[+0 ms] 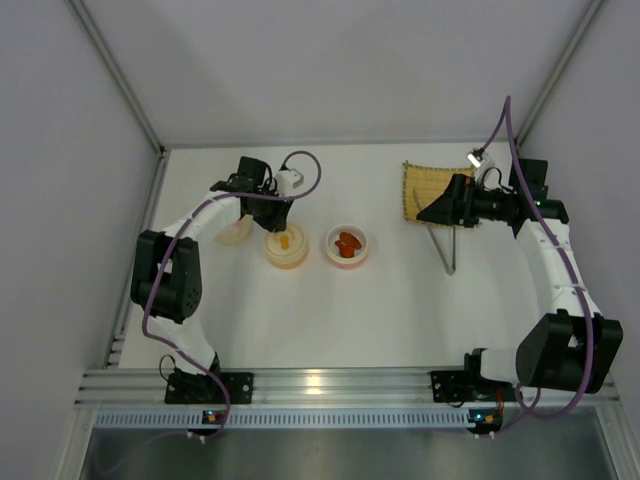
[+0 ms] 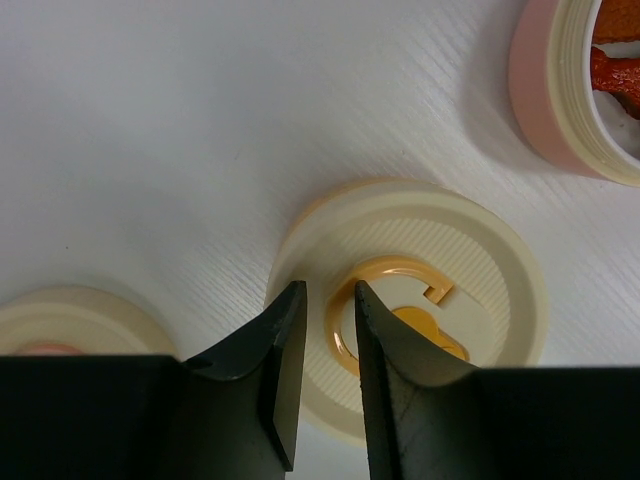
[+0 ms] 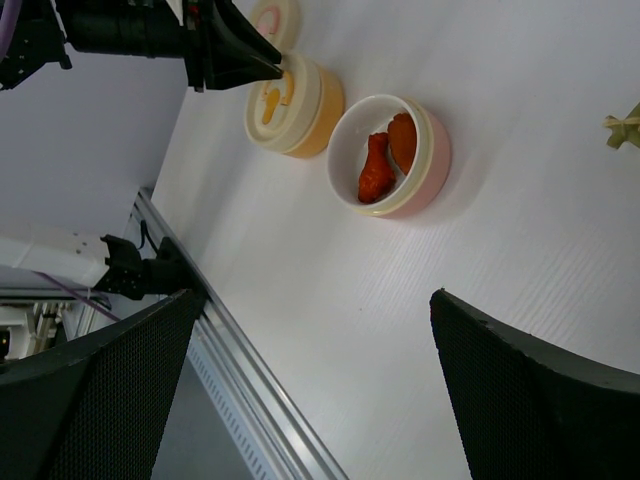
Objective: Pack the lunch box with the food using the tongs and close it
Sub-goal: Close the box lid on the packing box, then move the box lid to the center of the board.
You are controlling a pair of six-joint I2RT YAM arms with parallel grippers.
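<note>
The lunch box shows as round stackable parts. A yellow tub (image 1: pixel 286 250) wears a cream lid (image 2: pixel 480 270) with an orange ring handle (image 2: pixel 338 335). My left gripper (image 2: pixel 328 290) hovers over that lid, its jaws narrowly open with the ring's left arc between them and a sliver of gap showing. Beside the tub, a pink bowl (image 1: pixel 347 246) holds red-orange food (image 3: pixel 375 170). The tongs (image 1: pixel 447 250) lie on the table just below my right gripper (image 1: pixel 438 210), which is wide open and empty (image 3: pixel 315 300).
Left of the yellow tub lies another cream round part (image 1: pixel 235 232). A yellow bamboo mat (image 1: pixel 425 190) sits at the back right, behind the right gripper. The metal rail (image 3: pixel 260 400) runs along the near table edge.
</note>
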